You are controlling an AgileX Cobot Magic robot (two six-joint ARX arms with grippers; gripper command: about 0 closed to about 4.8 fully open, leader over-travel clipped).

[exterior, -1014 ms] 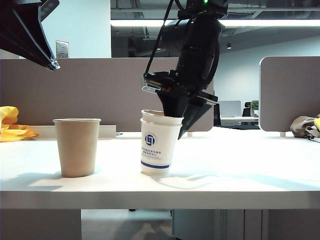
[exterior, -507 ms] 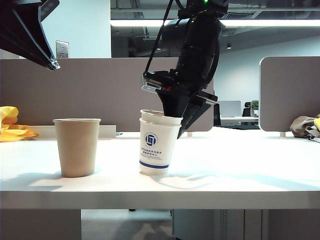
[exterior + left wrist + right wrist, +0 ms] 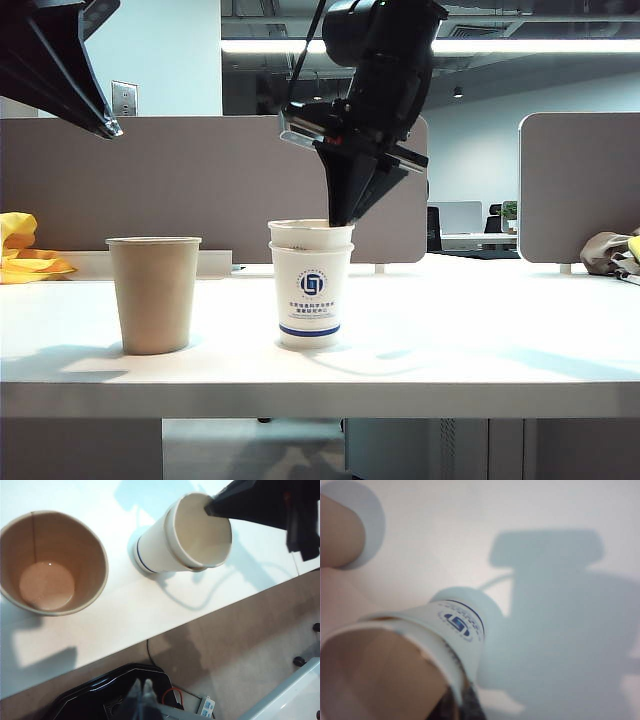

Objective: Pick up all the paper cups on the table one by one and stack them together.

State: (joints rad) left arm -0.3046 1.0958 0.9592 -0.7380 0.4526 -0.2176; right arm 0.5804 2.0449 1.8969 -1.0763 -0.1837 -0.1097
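Right hand (image 3: pixel 342 218): hangs at the rim of the white stack, its dark fingers drawn narrow to a point that dips at the far side of the mouth. It holds the thin paper rim pinched between its fingertips.
Left hand (image 3: pixel 105 128): high above the surface and well apart from the cups; only a dark wedge of it shows outside. In its own wrist view the fingers (image 3: pixel 141 692) lie close together and blurred, so its state cannot be told.
White stack (image 3: pixel 311 283): two white cups nested, upright on the surface directly beneath the right hand; blue logo and dark bottom band face the outside camera. The inner rim stands slightly above the outer one.
Brown cup (image 3: pixel 154 294): upright, by itself, off to the side of the right hand, beside the white stack, below and ahead of the left hand; nothing inside it.
Surface (image 3: pixel 480 330): white, carries both the stack and the brown cup, which stand near each other but apart.
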